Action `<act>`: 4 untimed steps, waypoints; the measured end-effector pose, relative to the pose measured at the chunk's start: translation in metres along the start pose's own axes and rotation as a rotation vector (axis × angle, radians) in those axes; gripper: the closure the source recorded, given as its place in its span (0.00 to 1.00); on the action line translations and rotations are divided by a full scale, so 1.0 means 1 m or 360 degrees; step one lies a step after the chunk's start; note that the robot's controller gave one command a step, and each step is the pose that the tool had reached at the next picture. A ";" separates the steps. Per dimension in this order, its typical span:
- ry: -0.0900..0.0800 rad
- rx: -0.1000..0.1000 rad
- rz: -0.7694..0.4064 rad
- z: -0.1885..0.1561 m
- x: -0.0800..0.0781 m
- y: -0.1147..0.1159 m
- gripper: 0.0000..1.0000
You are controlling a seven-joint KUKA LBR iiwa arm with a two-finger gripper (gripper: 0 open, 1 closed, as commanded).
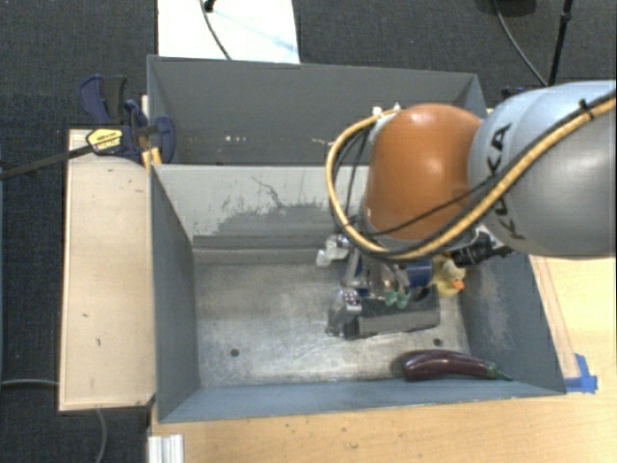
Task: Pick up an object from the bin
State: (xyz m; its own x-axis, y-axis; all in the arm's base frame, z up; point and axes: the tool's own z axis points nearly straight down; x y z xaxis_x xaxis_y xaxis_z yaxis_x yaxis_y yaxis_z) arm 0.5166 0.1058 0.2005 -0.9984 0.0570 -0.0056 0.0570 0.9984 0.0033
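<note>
Now, camera view, looking down into the bin (pixel 174 287).

- Arm (pixel 549 191) comes in from the right. Its orange cover (pixel 419 167) hangs over the bin's right half, and a yellow-and-black cable (pixel 336 177) loops round the cover.
- Gripper (pixel 355 309) is set low, right of centre and close to the floor, pointing roughly straight down. That suits a top-down grab in a bin with steep walls. I judge the reach to be at the bottom of its descent.
- Claw state: cannot tell. The wrist and cover sit over it, and the metal below them is a tangle from this angle.
- Nearest thing: a dark grey block (pixel 395 320), lying flat on the floor just under the gripper on its near side. It may be touching the gripper, though I would not swear to it. Nothing confirms a grip.
- A yellow bit (pixel 449 280), a blue bit (pixel 418 276) and a green bit (pixel 396 300) show just under the cover's edge. These are possibly small loose things, but they are too hidden to name.
- A purple aubergine-shaped thing (pixel 445 364) lies on its side along the near wall, towards the right corner and apart from the gripper. Being rounded, it has likely rolled to the wall's foot.
- The left half of the floor is bare scuffed metal.

Judgement: the pick is not yet shown done. The block is the likely candidate, being closest.
</note>
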 end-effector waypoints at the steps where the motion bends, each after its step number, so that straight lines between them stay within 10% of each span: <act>1: 0.0003 0.0004 0.0060 0.036 0.002 -0.016 0.00; 4: 0.0007 0.0004 -0.0336 0.044 -0.029 -0.067 0.00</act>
State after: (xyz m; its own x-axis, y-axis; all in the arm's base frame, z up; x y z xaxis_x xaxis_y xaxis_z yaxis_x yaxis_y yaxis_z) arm 0.5422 0.0369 0.1563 -0.9882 -0.1533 -0.0013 -0.1533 0.9882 -0.0002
